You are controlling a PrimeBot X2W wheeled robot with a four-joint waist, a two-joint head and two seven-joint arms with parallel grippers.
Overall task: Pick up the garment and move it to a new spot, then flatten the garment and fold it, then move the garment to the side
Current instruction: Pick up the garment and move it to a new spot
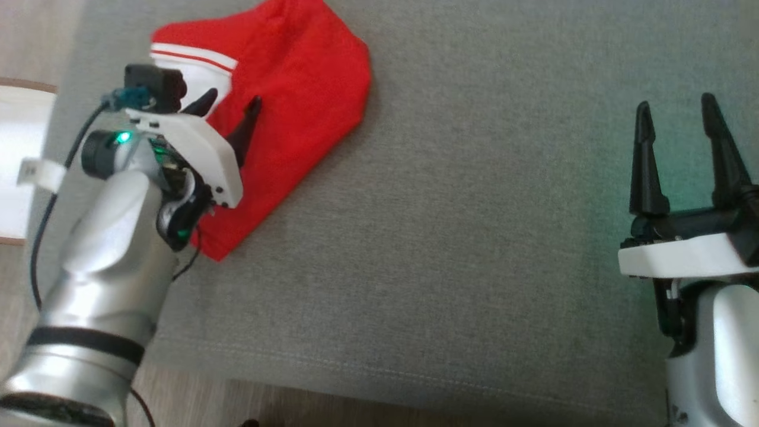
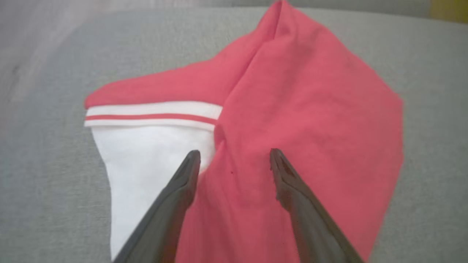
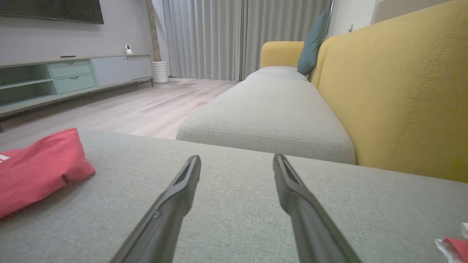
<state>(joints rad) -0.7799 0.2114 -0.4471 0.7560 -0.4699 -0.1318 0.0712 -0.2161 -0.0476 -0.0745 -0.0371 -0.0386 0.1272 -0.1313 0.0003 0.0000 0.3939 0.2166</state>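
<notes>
Grey woven seat cushion (image 1: 474,249), with a stitched seam along its near edge. Two items lie on it: the garment (image 1: 296,101), red, folded over, at the far left, and a red-and-white cloth off to the right.

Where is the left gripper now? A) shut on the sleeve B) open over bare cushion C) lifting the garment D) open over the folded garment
D: the left gripper has its fingers apart over the garment, which lies folded on the grey cushion.

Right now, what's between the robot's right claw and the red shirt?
Nothing but bare grey sofa cushion lies between the right gripper and the folded red jersey. The head view shows that whole stretch.
</notes>
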